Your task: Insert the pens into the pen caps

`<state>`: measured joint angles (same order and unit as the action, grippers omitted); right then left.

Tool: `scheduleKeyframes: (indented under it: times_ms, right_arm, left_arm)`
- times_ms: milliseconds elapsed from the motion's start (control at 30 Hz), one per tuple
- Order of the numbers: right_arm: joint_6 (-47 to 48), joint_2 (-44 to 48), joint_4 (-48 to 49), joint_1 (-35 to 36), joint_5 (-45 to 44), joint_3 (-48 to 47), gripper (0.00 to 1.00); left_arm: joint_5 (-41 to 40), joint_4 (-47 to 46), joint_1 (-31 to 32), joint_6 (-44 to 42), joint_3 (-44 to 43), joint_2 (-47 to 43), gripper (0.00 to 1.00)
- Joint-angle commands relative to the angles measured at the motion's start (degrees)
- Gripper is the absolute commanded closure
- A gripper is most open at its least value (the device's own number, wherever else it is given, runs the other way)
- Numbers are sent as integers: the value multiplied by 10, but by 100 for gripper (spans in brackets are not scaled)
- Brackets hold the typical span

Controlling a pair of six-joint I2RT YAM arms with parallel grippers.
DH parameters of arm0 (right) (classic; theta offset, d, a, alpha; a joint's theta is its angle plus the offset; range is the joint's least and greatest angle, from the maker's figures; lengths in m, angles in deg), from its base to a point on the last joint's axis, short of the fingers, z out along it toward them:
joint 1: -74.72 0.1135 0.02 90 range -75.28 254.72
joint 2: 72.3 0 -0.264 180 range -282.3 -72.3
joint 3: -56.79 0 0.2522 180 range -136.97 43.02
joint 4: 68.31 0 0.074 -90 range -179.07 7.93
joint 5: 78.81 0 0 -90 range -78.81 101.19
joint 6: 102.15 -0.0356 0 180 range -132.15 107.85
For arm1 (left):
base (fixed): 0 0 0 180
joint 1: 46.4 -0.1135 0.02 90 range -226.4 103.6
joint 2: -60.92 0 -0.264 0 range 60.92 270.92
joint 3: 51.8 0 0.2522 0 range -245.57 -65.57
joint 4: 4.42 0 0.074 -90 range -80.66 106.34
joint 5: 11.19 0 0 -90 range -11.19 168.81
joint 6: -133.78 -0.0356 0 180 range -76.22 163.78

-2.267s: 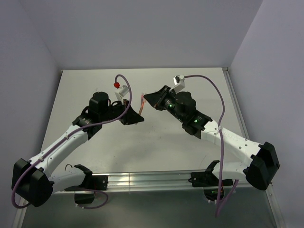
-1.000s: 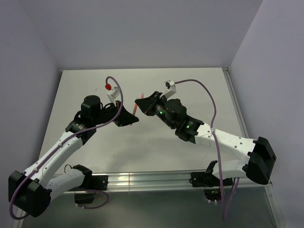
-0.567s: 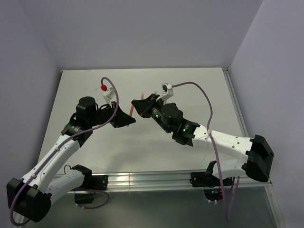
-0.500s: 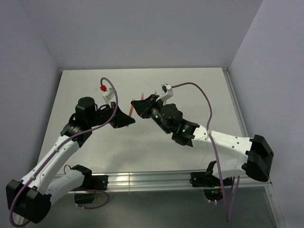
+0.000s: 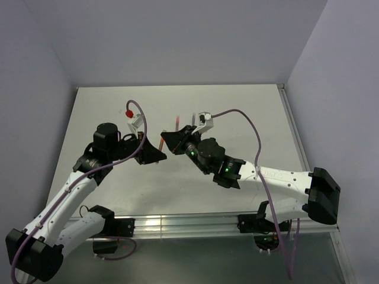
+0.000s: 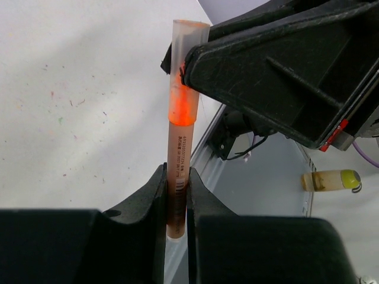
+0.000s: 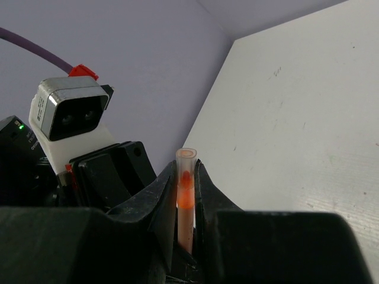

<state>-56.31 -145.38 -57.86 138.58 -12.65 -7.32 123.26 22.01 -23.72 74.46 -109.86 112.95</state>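
A: Entry one, largest: table [image 5: 249, 118]. Any change?

B: None to the table itself. Above it, a joint shift of both arms from over the table's middle toward its left half and slightly nearer its front edge, tips together throughout.

A: Entry two: left gripper [image 6: 176, 184].

B: Narrow, clamped on the lower barrel of the orange-red pen [image 6: 180, 160]. Same grip all through the shift.

A: Entry three: right gripper [image 7: 185, 177].

B: Narrow too, pinching the pen cap [image 7: 186, 163] at the far end. Likewise unchanged.

A: Meaning for the task?

B: Probably one pair mated and carried as a unit, not yet set down. Depth of seating: cannot tell.

A: Entry four: pen, condition.

B: Thin, straight, held clear above the table, left of its middle. Pale barrel with printed barcode, bright orange-red toward the capped end.

A: Entry five, smallest: cap.

B: Pale see-through tube, orange glow inside, rim open at the end.
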Motion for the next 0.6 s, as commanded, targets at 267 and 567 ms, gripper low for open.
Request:
scheduleKeyframes:
  times_ms: [267, 567]
  right_arm:
    - [1, 6, -101, 109, 134, 42, 100]
    - [-7, 22, -265, 76, 34, -59, 100]
  left_arm:
    - [-127, -138, -42, 4, -84, 19, 100]
    - [-63, -137, -41, 8, -58, 31, 91]
